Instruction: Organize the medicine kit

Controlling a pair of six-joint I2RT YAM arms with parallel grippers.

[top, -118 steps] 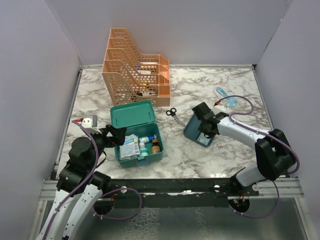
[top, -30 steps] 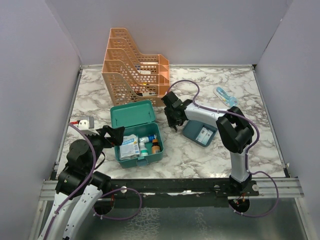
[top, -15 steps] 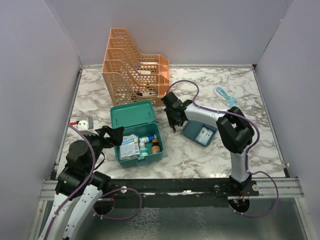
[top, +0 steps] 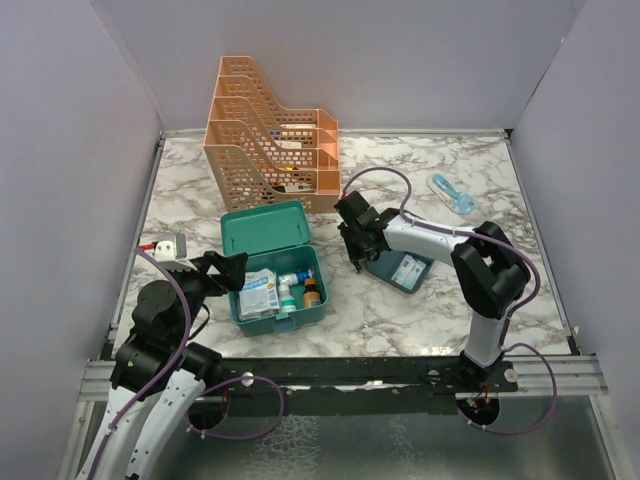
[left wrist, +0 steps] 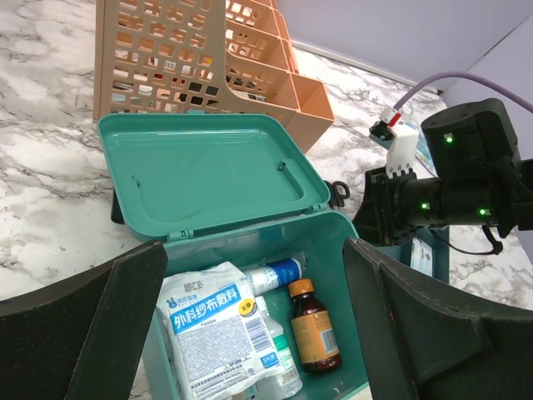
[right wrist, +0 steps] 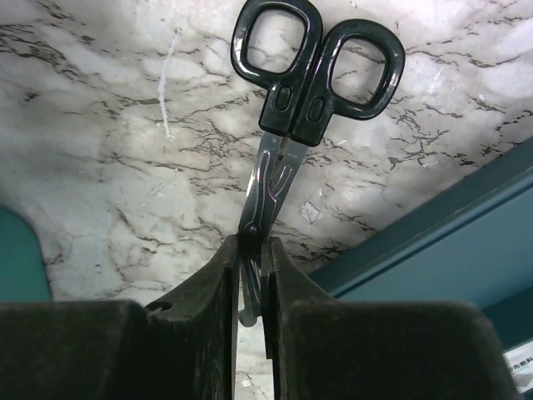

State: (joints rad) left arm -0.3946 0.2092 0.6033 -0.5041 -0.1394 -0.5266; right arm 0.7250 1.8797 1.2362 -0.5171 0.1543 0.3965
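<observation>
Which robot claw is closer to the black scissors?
Right. The right claw grips the scissors by the blades; the left claw hovers beside the medicine kit, well away.

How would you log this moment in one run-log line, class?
right gripper: shut on scissors blades | left gripper: open, beside medicine kit | kit lid: open, kit partly filled

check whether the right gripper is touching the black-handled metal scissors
Touching. The right wrist view shows the right gripper pinching the black-handled metal scissors by their blades, no gap either side.
</observation>
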